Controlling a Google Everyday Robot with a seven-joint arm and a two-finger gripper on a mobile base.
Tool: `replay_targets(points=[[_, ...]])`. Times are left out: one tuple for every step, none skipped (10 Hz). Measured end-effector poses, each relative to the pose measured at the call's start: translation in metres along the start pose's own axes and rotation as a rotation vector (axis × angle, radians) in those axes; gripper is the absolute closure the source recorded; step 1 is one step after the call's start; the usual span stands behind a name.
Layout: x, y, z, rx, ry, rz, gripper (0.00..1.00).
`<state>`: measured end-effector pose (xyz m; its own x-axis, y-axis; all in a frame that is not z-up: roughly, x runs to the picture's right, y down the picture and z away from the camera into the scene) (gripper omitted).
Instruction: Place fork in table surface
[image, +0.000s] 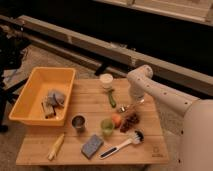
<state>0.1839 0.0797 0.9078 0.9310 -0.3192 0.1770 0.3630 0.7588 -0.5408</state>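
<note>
Pale wooden planks of the table surface (90, 107) fill the lower middle of my view. My gripper (134, 101) hangs low over the board's right part, at the end of the white arm (165, 95) coming in from the right edge; I cannot tell how its fingers stand. Just left of it lies the fork (123, 107), a thin silver glint on the wood between the green-handled tool (112, 98) and the grape bunch (130, 120). At left sits the yellow tub (35, 89); the dish brush (122, 145) lies bottom centre.
</note>
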Motion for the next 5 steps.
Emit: replay_targets(points=[[0.0001, 0.0002, 0.0001, 0.0, 0.0, 0.0, 0.28], [0.0005, 0.0011, -0.0003, 0.0, -0.002, 0.0, 0.21], [0.0008, 0.0013, -0.0003, 0.0, -0.002, 0.001, 0.2], [0.0007, 0.0011, -0.0003, 0.0, -0.002, 0.0, 0.2], [0.0002, 0.0008, -0.0004, 0.0, -0.002, -0.001, 0.2]])
